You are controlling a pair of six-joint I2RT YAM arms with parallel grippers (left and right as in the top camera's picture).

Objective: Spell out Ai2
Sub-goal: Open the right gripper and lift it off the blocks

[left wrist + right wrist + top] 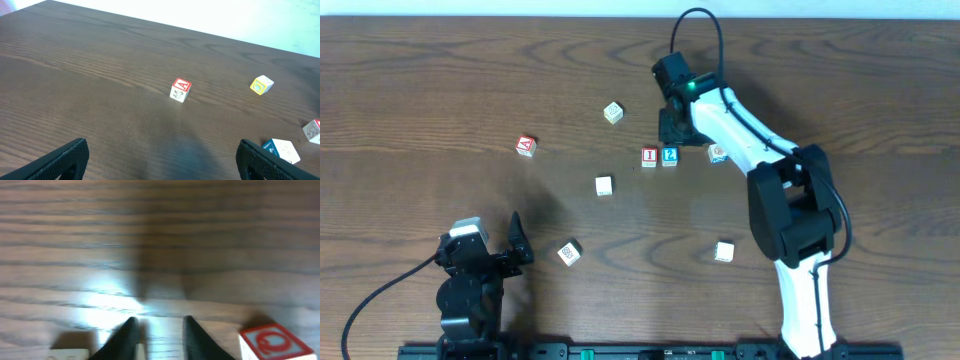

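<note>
Forward, right arm (745, 130) near blue block (669, 156)

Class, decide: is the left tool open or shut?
Open: the left tool shows its fingers far apart at the lower corners, only bare table between.

1. A dark brown wood-grain table (420, 80) fills every view.
2. A pale strip (520, 8) runs beyond its far edge.
3. A black rail (620, 352) lines the near edge.
4. Bright glare (105, 300) lies on the wood.
</note>
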